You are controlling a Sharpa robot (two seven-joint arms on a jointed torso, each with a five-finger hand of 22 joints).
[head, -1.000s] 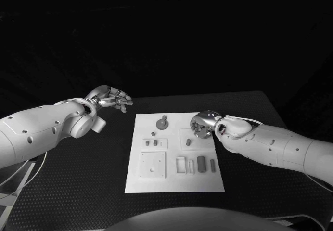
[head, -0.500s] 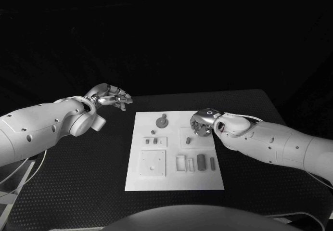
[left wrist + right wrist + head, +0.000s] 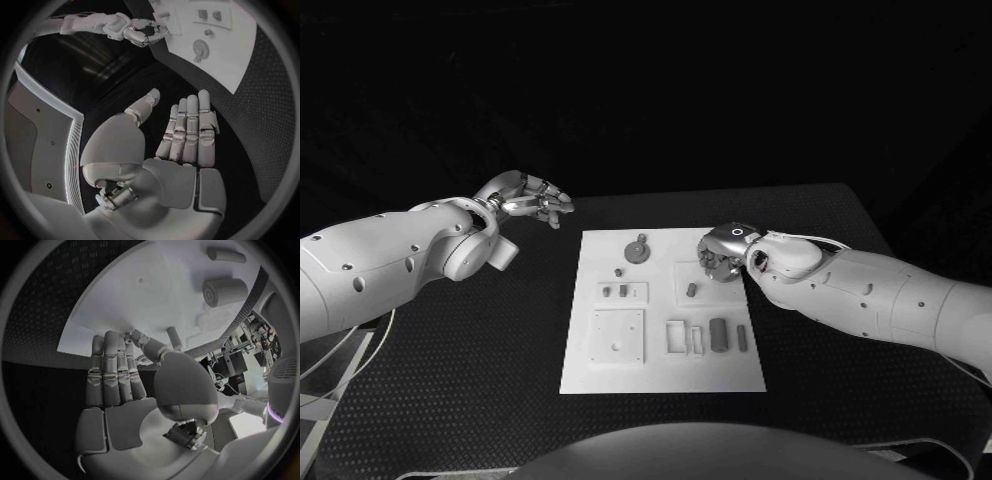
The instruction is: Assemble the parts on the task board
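The white task board [image 3: 661, 372] lies in the middle of the black table. On it are a round wheel-like part [image 3: 636, 251], a small peg [image 3: 691, 290], a square plate [image 3: 617, 337] and a dark cylinder [image 3: 718, 336]. My right hand [image 3: 723, 255] hovers at the board's far right edge, just beside the peg. Its fingers are straight, its thumb tip close to the fingertips, and it holds nothing [image 3: 125, 390]. The peg [image 3: 175, 335] stands just past the thumb. My left hand [image 3: 528, 200] is off the board beyond its far left corner, fingers extended and empty [image 3: 181, 145].
Two small pieces [image 3: 616, 292] sit in a recess left of the peg. Narrow frames [image 3: 685, 340] lie beside the dark cylinder. Black table mat [image 3: 459, 350] surrounds the board on both sides, with the far table edge behind the hands.
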